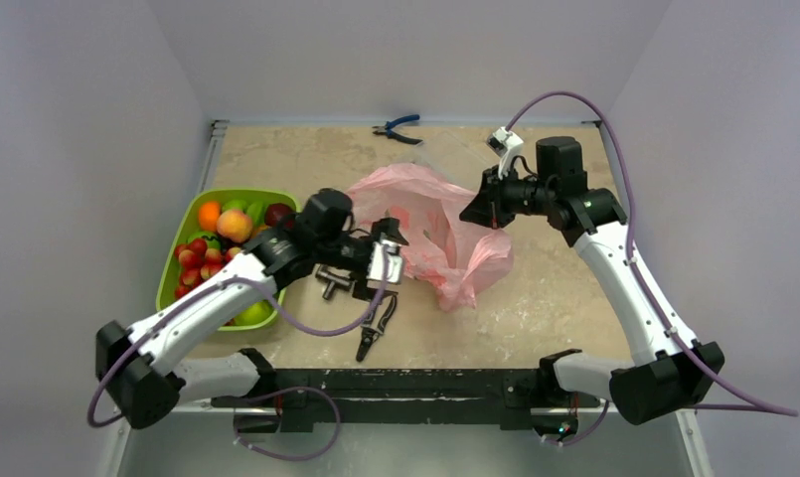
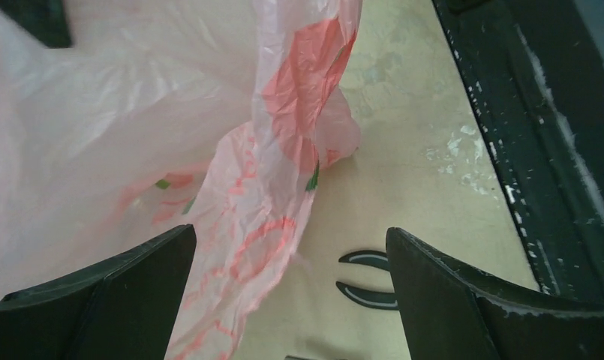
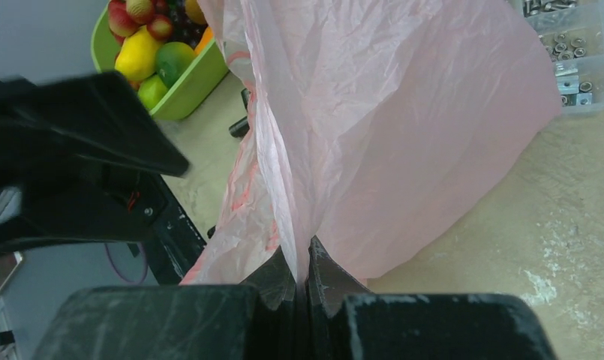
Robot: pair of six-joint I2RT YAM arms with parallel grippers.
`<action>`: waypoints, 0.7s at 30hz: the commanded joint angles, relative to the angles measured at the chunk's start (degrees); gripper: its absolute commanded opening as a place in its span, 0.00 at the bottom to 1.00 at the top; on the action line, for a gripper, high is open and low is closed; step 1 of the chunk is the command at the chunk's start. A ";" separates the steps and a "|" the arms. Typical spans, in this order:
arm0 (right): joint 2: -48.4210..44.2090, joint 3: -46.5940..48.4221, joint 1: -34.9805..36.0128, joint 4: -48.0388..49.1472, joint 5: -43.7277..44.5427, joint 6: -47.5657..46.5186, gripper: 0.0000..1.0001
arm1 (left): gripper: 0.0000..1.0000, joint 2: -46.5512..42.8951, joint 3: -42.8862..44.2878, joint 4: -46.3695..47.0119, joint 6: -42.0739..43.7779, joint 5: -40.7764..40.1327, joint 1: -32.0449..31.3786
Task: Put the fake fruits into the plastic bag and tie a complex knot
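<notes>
**Top external view: one pincer holds the bag, the fruit sits in the tray**

From above, the plastic bag (image 1: 445, 234) lies crumpled at the middle of the desk (image 1: 564, 298). The right pincer (image 1: 480, 214) is pressed together on a fold of its film, and the right wrist view shows the pink sheet rising straight out of the closed tips. The left pincer (image 1: 394, 237) stands spread wide at the bag's left side, holding nothing. The fake fruits (image 1: 217, 248) are heaped in the green tray (image 1: 167, 273) at the left of the frame, well apart from the bag.

The step looks like getting the mouth open. I would keep the right grip high and steady, then have the left take the opposite rim cleanly, one layer only, so a gap forms for the fruit.

Much is unclear. I cannot find the bag's mouth or handle loops in any view. The red patches (image 2: 306, 82) seen through the film in the left wrist view may be print or a fruit inside. No knot shows. Black pliers (image 1: 373, 333) lie just below the left pincer and could snag the film.
</notes>
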 commanded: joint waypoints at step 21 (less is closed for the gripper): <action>3.11 -3.17 -2.00 4.59 2.64 -7.12 0.00 | 0.80 4.76 -0.84 -4.30 -5.96 -5.85 -5.02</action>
